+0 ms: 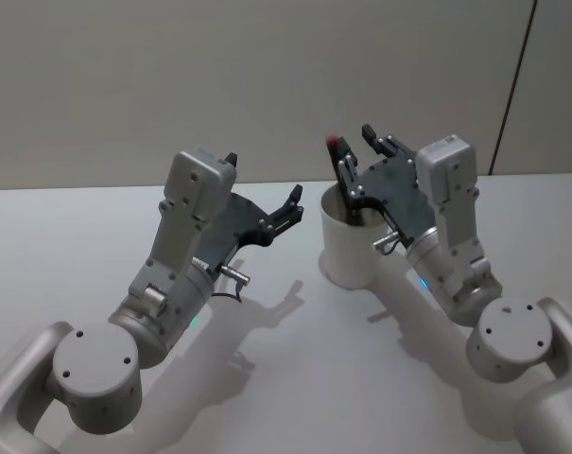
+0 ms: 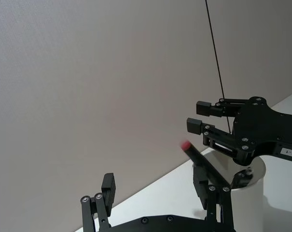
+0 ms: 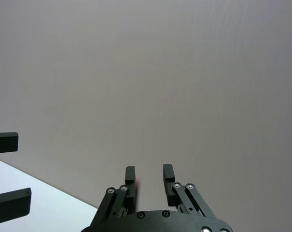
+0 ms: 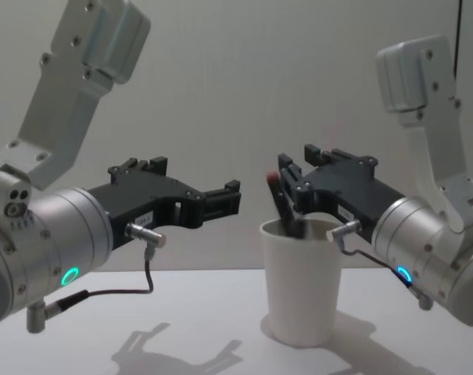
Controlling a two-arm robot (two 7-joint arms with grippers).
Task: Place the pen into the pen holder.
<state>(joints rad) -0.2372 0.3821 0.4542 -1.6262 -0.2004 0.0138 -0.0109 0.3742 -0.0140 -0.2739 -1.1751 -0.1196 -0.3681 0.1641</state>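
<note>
The pen (image 4: 283,207), black with a red tip, stands leaning inside the pen holder (image 4: 302,289), a plain white paper cup on the table. Its red end (image 1: 334,142) sticks up past the rim. My right gripper (image 4: 297,158) hovers open just above the cup's mouth, one finger close beside the pen's tip, nothing held between the fingers (image 3: 168,172). From the left wrist view the pen (image 2: 201,157) slants down into the cup (image 2: 252,203) below the right gripper (image 2: 198,116). My left gripper (image 1: 262,177) hangs open to the left of the cup.
The white table (image 1: 295,378) runs around the cup, with a plain grey wall (image 1: 267,76) behind. Both forearms reach in from the near corners.
</note>
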